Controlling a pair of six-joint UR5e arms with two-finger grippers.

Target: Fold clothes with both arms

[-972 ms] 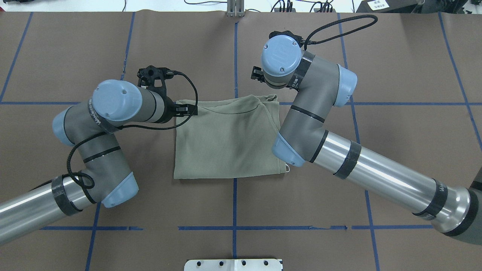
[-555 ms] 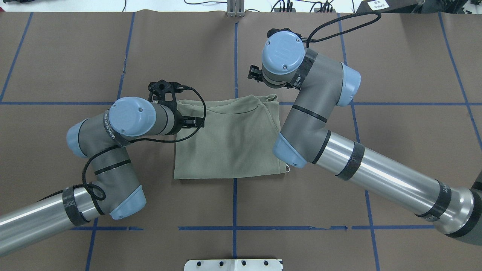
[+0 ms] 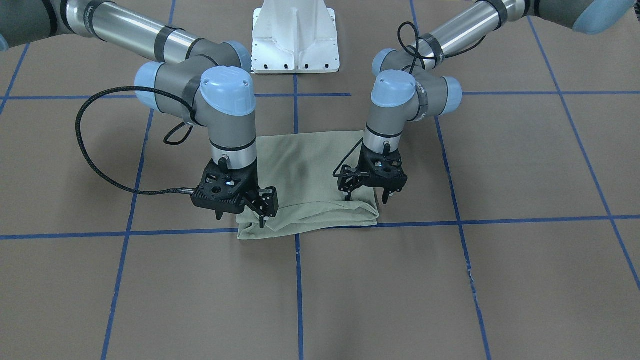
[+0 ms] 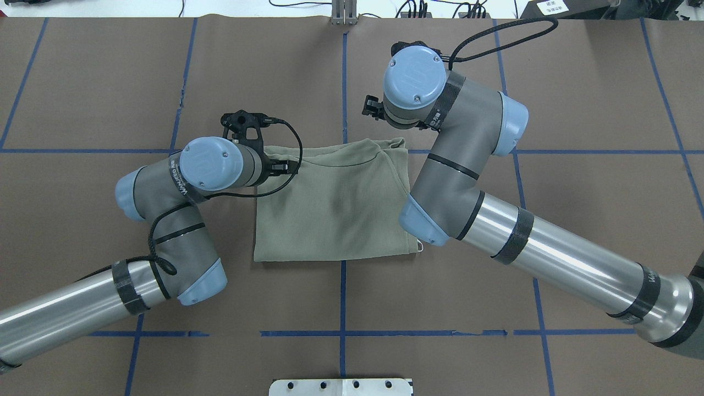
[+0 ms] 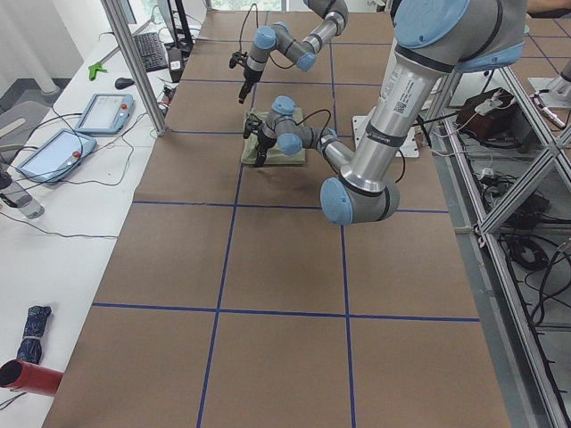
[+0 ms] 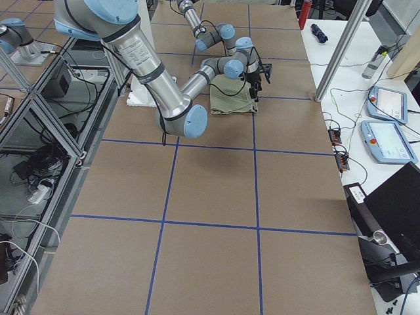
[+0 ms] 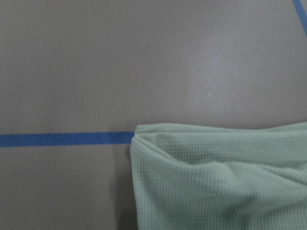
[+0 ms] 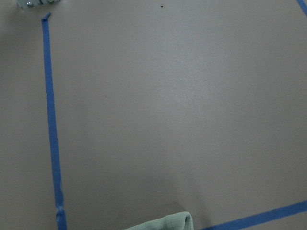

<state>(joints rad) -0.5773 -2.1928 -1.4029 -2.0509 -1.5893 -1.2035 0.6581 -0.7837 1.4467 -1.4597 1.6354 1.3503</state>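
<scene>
Sage-green knit shirt lies folded at table centre. I judge it light, limp, its layers apt to slip. Left gripper and right gripper hang spread and empty over its far corners, where I would pinch all layers.

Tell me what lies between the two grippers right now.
Only the shirt: its folded edge spans the gap from the right gripper to the left gripper, clearest in the front-facing view.
</scene>
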